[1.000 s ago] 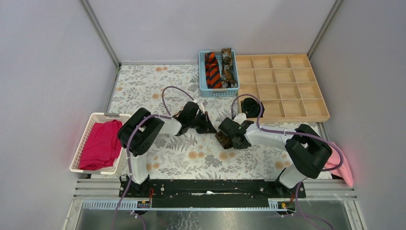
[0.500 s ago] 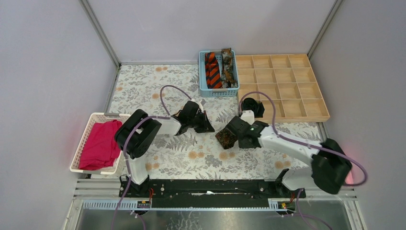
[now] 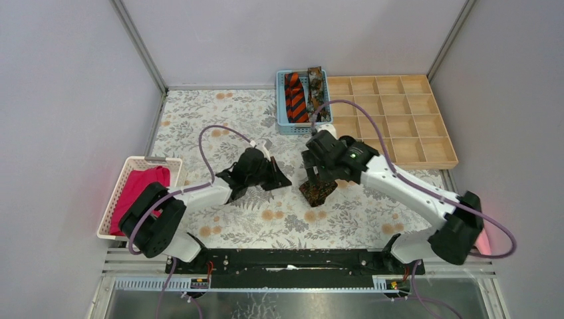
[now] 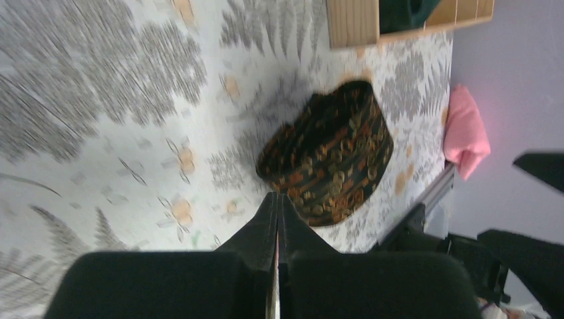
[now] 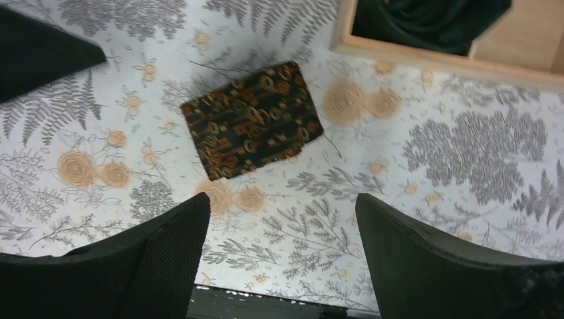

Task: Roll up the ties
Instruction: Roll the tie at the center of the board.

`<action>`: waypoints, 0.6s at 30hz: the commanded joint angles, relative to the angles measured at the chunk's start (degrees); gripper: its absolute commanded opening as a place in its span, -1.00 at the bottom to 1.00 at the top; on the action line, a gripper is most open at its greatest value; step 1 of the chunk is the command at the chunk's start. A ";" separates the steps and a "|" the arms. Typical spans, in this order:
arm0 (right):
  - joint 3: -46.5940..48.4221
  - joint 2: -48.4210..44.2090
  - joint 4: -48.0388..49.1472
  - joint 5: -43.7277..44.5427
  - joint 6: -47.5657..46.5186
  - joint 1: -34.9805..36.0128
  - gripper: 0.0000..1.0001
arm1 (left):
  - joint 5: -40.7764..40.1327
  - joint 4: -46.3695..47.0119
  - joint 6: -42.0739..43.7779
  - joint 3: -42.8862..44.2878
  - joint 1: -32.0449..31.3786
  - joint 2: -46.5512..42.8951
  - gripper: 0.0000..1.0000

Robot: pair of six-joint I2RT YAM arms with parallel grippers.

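A rolled dark brown mottled tie [image 3: 317, 192] [image 4: 326, 163] [image 5: 253, 119] lies as a coil on the floral table cloth, free of both grippers. My right gripper [image 3: 319, 175] [image 5: 281, 199] hovers well above and behind it, open wide with nothing between its fingers. My left gripper [image 3: 284, 182] [image 4: 277, 197] is shut and empty, its tip pointing at the coil from the left, a short gap away. An orange-and-black striped tie [image 3: 294, 98] and another brown mottled tie [image 3: 316, 93] lie in the blue basket [image 3: 282, 124]. A rolled black tie [image 5: 425, 20] sits in a wooden tray compartment.
The wooden compartment tray [image 3: 399, 119] stands at the back right, close behind the coil. A white basket [image 3: 108, 214] holding magenta cloth [image 3: 136, 199] sits at the left edge. A pink cloth [image 3: 480, 240] [image 4: 465, 129] hangs off the table's right front corner.
My right gripper has opened, moved away from the brown coil and risen back toward the tray. The coil stays on the table. My left arm has risen, gripper still shut.
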 commanded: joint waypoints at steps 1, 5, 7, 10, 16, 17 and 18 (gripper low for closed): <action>6.44 9.09 -1.74 -5.40 -8.50 -1.22 0.80 | 1.61 8.53 -6.89 -3.96 -4.29 -1.19 -1.00; 8.40 13.16 0.13 -9.32 -11.59 -3.48 0.95 | 0.89 12.02 -8.69 -6.31 -5.60 -1.12 -1.00; 8.37 14.53 0.82 -11.71 -12.58 -5.50 0.98 | 1.57 13.68 -9.24 -6.81 -5.79 0.00 -1.00; 8.63 16.67 1.18 -13.28 -14.02 -7.18 0.99 | 3.18 17.39 -10.39 -6.84 -6.43 3.35 -1.00; 10.56 21.57 1.43 -16.11 -16.12 -9.37 0.99 | 4.67 22.73 -12.58 -7.69 -7.93 8.75 -1.00; 10.60 21.97 1.75 -16.94 -16.14 -9.58 0.99 | 4.53 22.99 -12.84 -7.88 -8.33 9.01 -1.00; 10.56 22.27 2.15 -17.82 -16.22 -9.78 0.99 | 4.10 22.82 -12.84 -8.03 -8.78 9.08 -1.00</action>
